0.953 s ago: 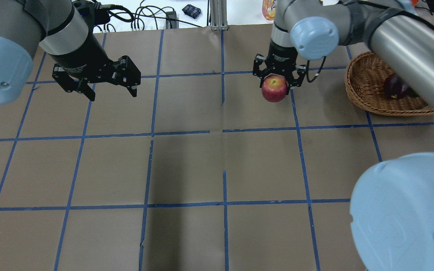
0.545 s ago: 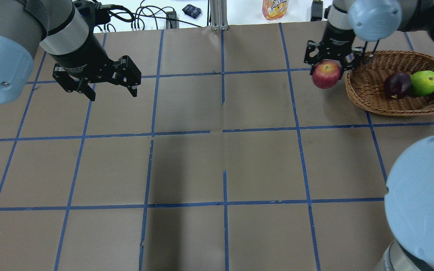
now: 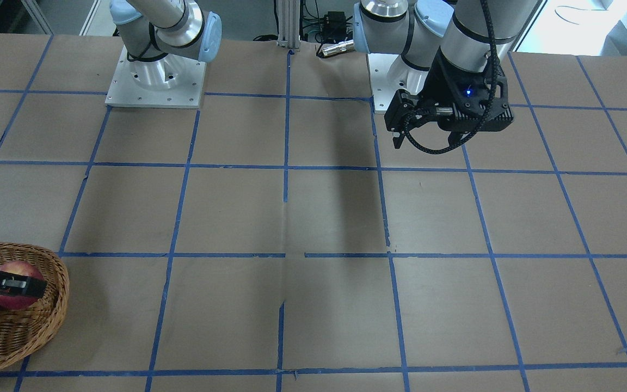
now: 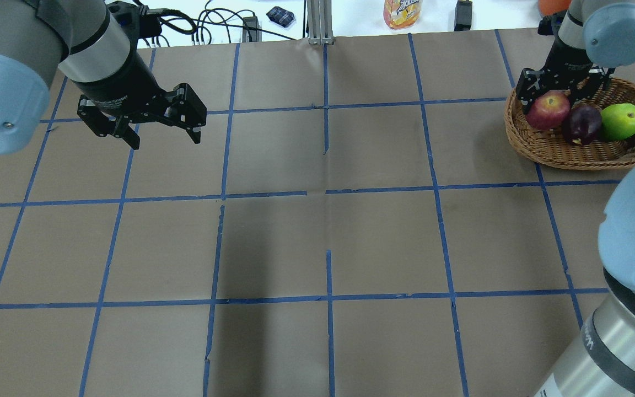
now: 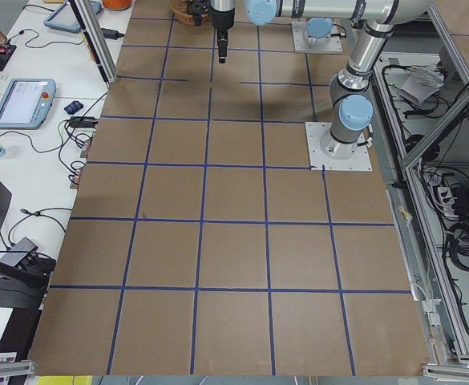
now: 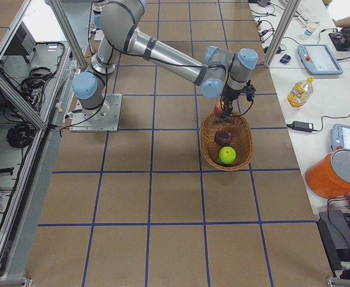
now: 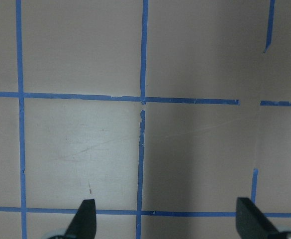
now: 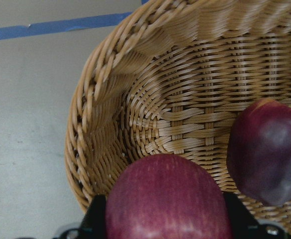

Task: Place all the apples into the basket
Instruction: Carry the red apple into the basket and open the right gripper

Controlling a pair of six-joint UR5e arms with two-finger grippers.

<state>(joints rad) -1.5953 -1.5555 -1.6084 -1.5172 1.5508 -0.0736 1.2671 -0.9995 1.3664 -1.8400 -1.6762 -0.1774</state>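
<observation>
My right gripper [image 4: 557,95] is shut on the red apple [image 4: 547,109] and holds it above the left end of the wicker basket [image 4: 521,140], well clear of its floor. The right wrist view shows the red apple [image 8: 167,199] between the fingers, with the basket wall [image 8: 93,99] behind it. The maroon apple [image 4: 582,124] and the green apple [image 4: 622,121] lie in the basket. My left gripper [image 4: 164,138] is open and empty, hanging above the table at the far left, with only paper and tape below it.
A drink bottle [image 4: 400,11], cables and a small adapter [image 4: 462,14] lie beyond the table's far edge. The basket stands at the table's far right. The table is brown paper with a grid of blue tape [image 4: 326,190].
My right gripper has carried the red apple rightwards from mid-table, over the basket's rim to above its left end. The left arm has not moved.
</observation>
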